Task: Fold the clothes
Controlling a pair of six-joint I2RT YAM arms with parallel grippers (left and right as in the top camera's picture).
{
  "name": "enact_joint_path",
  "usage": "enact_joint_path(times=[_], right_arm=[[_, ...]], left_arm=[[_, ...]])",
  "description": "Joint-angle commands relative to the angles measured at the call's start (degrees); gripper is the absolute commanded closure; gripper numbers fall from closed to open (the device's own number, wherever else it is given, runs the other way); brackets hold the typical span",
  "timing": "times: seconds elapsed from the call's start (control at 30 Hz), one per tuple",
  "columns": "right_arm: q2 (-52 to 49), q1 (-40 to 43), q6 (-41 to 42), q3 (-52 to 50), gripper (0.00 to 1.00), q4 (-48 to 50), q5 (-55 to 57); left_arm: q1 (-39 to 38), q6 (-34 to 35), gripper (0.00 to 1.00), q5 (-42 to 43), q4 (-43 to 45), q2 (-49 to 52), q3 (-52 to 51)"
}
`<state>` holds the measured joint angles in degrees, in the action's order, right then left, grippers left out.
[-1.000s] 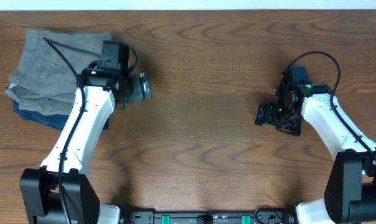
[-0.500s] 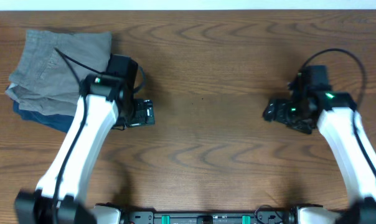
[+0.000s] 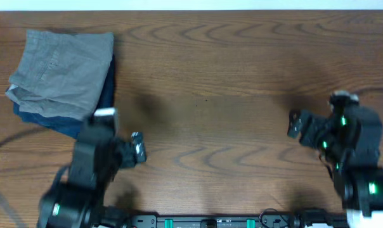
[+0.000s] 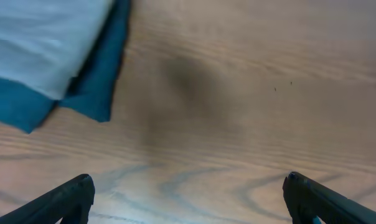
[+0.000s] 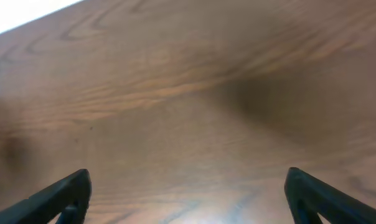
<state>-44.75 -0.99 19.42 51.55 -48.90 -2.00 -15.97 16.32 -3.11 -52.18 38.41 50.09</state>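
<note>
jaws wide, empty: left end effector (image 4: 188,186), right end effector (image 5: 188,180)

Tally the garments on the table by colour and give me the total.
Light grey shorts: 1
Dark blue garment, lying under the shorts: 1
Total: 2

Shorts (image 3: 64,69) are light grey, the garment (image 3: 49,120) navy, the table (image 3: 210,76) grained brown.
</note>
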Motion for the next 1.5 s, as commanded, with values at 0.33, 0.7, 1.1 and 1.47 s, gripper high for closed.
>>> enact_joint_path(times=[0.33, 0.7, 1.1, 1.47], right_arm=[[10.84, 0.17, -0.61, -5.55, 0.01, -5.6, 3.08], [10.84, 0.17, -0.61, -5.55, 0.01, -7.58, 3.06], [13.66, 0.26, -0.98, -6.91, 0.01, -7.34, 3.93], [28.68, 0.17, -7.32, -26.43, 0.01, 10.97, -1.49]], left_arm=[[-0.2, 0.68, 0.02, -2.69, 0.61, -11.08, -2.51], [-0.2, 0.68, 0.02, -2.69, -1.11, -11.08, -2.51], [-0.2, 0.68, 0.02, -2.69, -1.11, -11.08, -2.51], [-0.2, 0.68, 0.02, -2.69, -1.11, -11.08, -2.51]])
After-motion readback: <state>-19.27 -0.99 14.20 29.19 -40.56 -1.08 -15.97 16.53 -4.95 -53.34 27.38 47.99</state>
